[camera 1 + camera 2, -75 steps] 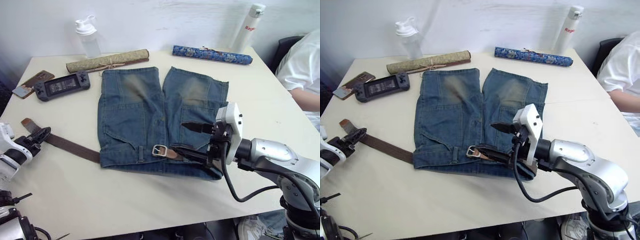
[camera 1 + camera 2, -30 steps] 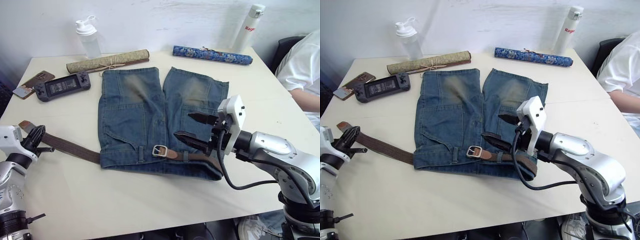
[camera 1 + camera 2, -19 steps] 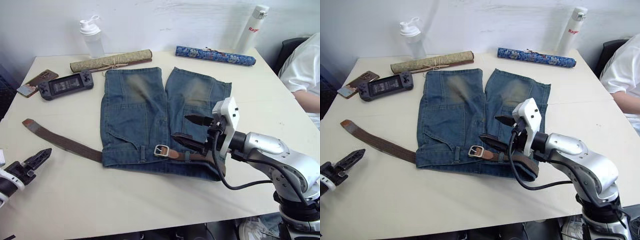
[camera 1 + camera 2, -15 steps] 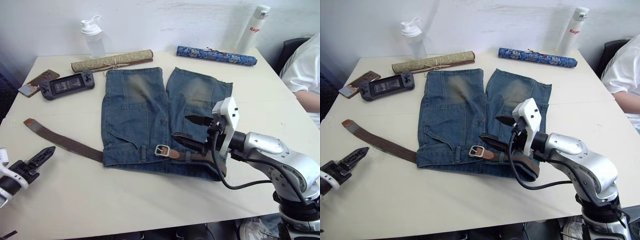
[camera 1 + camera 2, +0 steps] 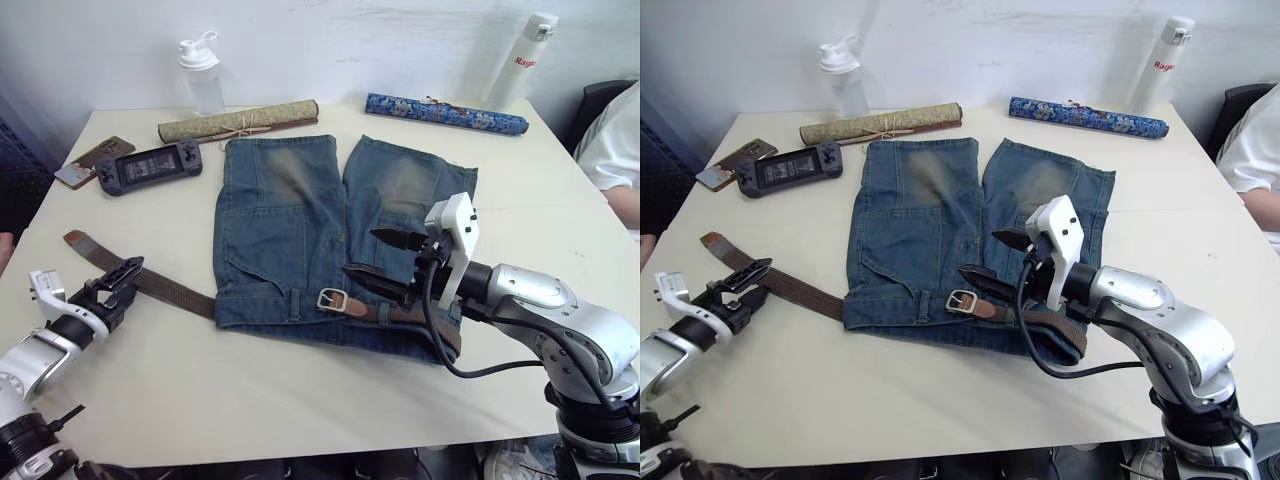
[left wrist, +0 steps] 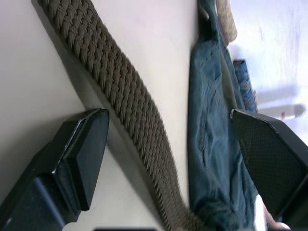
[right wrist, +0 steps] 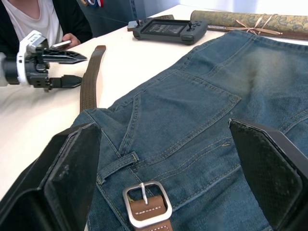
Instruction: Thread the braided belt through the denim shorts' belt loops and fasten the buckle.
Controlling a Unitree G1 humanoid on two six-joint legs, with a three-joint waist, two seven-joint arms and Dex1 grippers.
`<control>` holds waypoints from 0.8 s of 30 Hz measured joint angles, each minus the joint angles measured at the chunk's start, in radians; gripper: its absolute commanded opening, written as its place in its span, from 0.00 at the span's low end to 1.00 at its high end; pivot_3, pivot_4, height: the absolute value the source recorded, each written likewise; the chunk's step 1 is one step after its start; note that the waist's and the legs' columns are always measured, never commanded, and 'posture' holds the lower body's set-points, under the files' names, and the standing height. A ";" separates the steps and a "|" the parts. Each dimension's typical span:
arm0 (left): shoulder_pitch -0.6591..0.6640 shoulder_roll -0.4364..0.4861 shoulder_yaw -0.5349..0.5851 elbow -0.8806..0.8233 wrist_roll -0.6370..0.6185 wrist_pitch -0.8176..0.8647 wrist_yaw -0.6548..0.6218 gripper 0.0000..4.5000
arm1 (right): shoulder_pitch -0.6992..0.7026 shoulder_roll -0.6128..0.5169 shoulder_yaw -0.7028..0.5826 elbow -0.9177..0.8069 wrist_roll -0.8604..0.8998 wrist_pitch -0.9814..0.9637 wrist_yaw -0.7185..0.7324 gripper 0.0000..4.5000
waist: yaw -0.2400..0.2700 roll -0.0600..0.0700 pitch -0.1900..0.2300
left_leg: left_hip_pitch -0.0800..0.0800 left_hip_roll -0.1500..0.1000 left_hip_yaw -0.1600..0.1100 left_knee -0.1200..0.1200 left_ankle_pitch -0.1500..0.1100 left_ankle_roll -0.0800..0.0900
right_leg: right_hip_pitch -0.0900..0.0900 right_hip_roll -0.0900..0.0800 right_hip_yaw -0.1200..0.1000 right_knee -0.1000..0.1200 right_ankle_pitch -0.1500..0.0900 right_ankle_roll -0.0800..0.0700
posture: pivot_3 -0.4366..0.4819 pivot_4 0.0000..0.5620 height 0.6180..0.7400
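Observation:
The denim shorts (image 5: 300, 220) lie flat mid-table, waistband toward me. The braided belt (image 5: 165, 286) runs from its tan tip (image 5: 75, 240) on the left into the waistband. The buckle (image 5: 332, 299) lies on the waistband next to a belt loop (image 7: 115, 161). My left gripper (image 5: 122, 282) is open, its fingers (image 6: 82, 154) on either side of the free strap (image 6: 120, 96) just above the table. My right gripper (image 5: 368, 256) hovers open over the shorts, just right of the buckle (image 7: 147, 202), holding nothing.
Along the far edge stand a shaker bottle (image 5: 205, 75), a tan scroll (image 5: 238, 120), a blue scroll (image 5: 445, 113) and a white bottle (image 5: 525, 60). A game console (image 5: 150, 167) and a phone (image 5: 88, 160) lie at far left. A person sits at right (image 5: 615, 160).
The camera shifted. My left gripper, half a second ago low at the table's near left away from the belt, has come back over the free strap. The right gripper holds its place.

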 measured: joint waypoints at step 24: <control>0.005 -0.148 -0.110 -0.122 -0.009 -0.217 0.142 0.20 | 0.013 -0.001 -0.009 -0.011 -0.009 0.000 -0.020 1.00 | 0.010 -0.001 0.001 | -0.002 -0.002 -0.001 0.000 0.001 0.001 | 0.000 0.000 -0.001 -0.002 0.002 0.003 | 0.48 0.27 0.82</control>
